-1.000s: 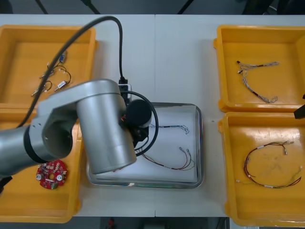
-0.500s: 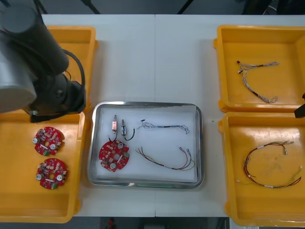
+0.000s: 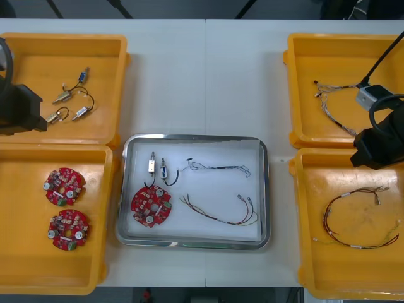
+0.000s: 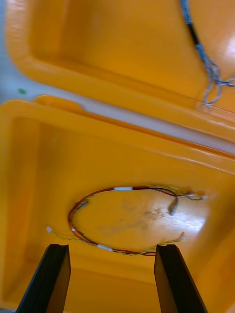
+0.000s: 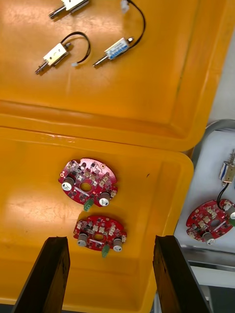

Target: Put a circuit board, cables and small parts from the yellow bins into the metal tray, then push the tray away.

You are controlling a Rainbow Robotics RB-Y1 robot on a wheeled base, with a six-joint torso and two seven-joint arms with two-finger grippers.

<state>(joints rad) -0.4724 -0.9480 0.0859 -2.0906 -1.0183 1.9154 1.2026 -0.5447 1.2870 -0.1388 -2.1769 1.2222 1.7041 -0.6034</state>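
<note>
Both arms have shifted in the last half second. The left arm has drawn back to the left edge of the light counter [image 3: 208, 76], and the right arm has swung in over the wall between the two right-hand yellow plastic bins.

My left gripper [image 5: 110, 238] stands wide and empty, with two spare round red boards [image 5: 89, 178] lying just beyond its fingers. My right gripper [image 4: 111, 246] is also wide and empty, and a looped red and yellow cable [image 4: 122, 217] rests ahead of it in the near right bin [image 3: 315, 271].

Between the bins sits the shiny metal tray with a white inside [image 3: 266, 189]. It holds a round red circuit board [image 3: 151, 206], two small metal parts [image 3: 152, 165], a thin cable [image 3: 218, 168] and a red and yellow cable [image 3: 221, 211].

I judge the loading done and the push still to come. The tray's long axis runs across the counter. From my right gripper it lies to the left, past the bin wall, and from my left gripper it lies to the right. Neither arm looks clearly nearer.
</note>
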